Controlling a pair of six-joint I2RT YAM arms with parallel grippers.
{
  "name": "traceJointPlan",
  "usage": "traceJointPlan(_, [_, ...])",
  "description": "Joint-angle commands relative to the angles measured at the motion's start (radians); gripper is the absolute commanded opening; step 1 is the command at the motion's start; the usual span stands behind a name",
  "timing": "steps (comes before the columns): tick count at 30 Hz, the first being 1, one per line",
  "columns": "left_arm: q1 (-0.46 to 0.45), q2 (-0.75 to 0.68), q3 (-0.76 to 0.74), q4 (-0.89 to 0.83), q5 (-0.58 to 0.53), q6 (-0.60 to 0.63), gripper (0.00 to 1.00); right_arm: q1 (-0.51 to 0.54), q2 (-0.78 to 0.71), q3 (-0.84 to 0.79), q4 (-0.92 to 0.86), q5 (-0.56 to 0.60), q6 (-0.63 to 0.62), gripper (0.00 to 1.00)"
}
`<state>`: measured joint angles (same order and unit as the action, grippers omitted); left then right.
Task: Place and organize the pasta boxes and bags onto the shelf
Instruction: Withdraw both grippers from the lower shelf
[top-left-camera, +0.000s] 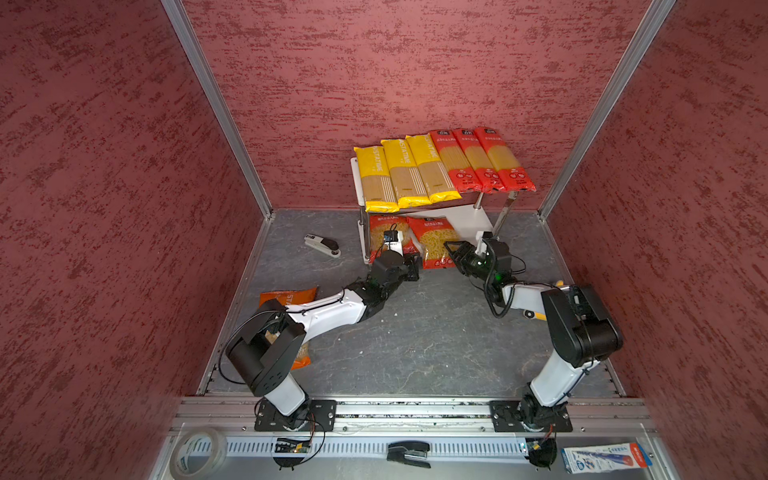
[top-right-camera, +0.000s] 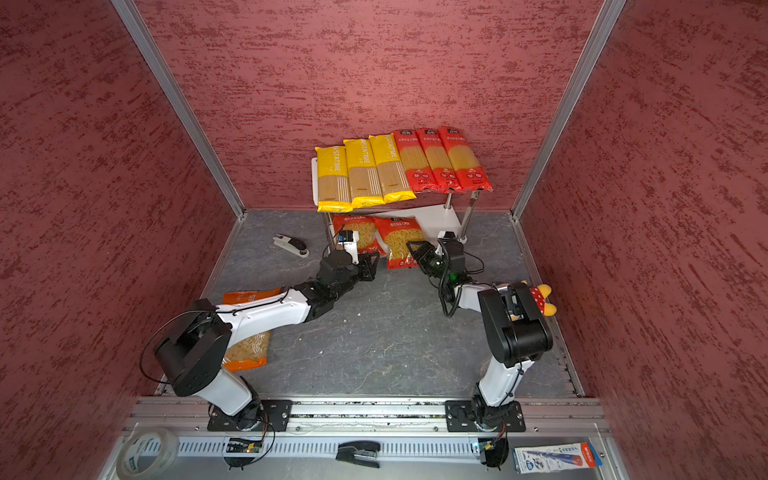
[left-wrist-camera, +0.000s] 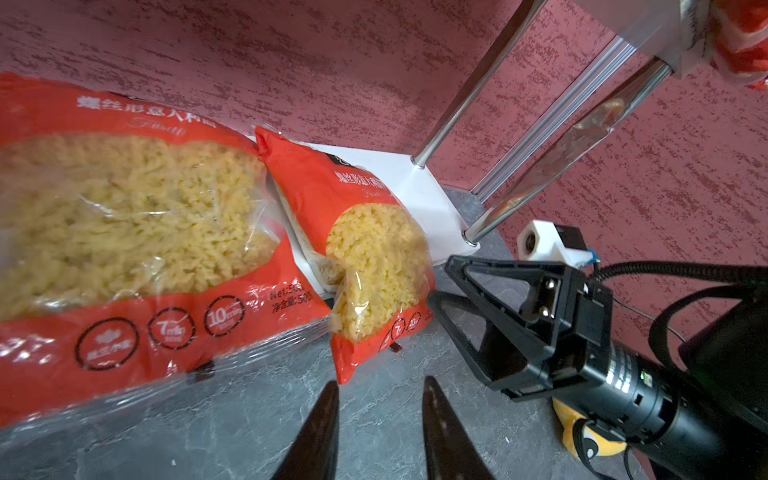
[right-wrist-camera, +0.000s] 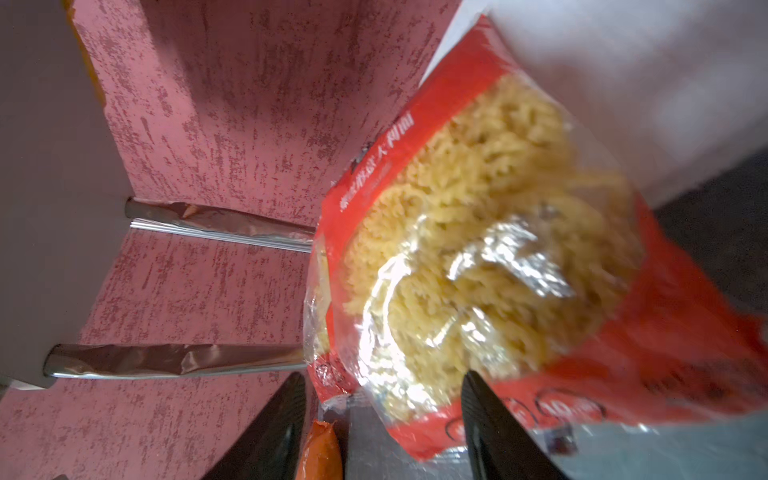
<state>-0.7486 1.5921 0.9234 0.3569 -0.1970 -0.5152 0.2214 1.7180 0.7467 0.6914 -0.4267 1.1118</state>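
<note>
Jaws of left gripper (left-wrist-camera: 380, 382), right gripper (left-wrist-camera: 441, 277) are being held apart, empty. Overhanging red bag (left-wrist-camera: 365, 249) is seemingly being squared onto shelf (left-wrist-camera: 424, 199).

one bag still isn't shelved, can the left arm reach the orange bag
Probably, though awkwardly: the orange bag lies beneath that arm's own elbow, close to its base; nothing else covers it.

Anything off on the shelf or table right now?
Yes. The right-hand red bag sits skewed, its front end past the lower board. The orange bag lies unshelved on the table under the left arm.
</note>
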Motion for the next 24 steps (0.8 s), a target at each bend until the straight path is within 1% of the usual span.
traceJointPlan(1, [-0.019, -0.036, -0.041, -0.006, -0.041, 0.019, 0.34, 0.033, -0.069, -0.097, 0.008, 0.068, 0.057, 0.66])
traceJointPlan(4, [-0.047, -0.054, -0.082, 0.017, -0.055, 0.014, 0.34, 0.074, -0.089, -0.158, 0.019, 0.128, 0.094, 0.70])
traceJointPlan(6, [-0.063, -0.067, -0.115, 0.042, -0.066, 0.003, 0.35, 0.088, -0.068, -0.184, 0.067, 0.165, 0.123, 0.71])
traceJointPlan(10, [-0.079, -0.094, -0.169, 0.070, -0.086, -0.025, 0.35, 0.101, 0.023, -0.196, 0.249, 0.212, 0.192, 0.72])
traceJointPlan(14, [-0.080, -0.157, -0.215, 0.040, -0.114, -0.031, 0.35, 0.105, 0.143, -0.188, 0.428, 0.266, 0.279, 0.71])
traceJointPlan(16, [-0.081, -0.189, -0.234, 0.013, -0.132, -0.026, 0.35, 0.108, 0.179, -0.182, 0.479, 0.298, 0.287, 0.71])
traceJointPlan(21, [-0.079, -0.259, -0.279, -0.030, -0.155, -0.027, 0.39, 0.108, 0.228, -0.135, 0.504, 0.355, 0.259, 0.69])
traceJointPlan(24, [-0.079, -0.288, -0.298, -0.057, -0.163, -0.035, 0.41, 0.106, 0.241, -0.098, 0.488, 0.360, 0.225, 0.62])
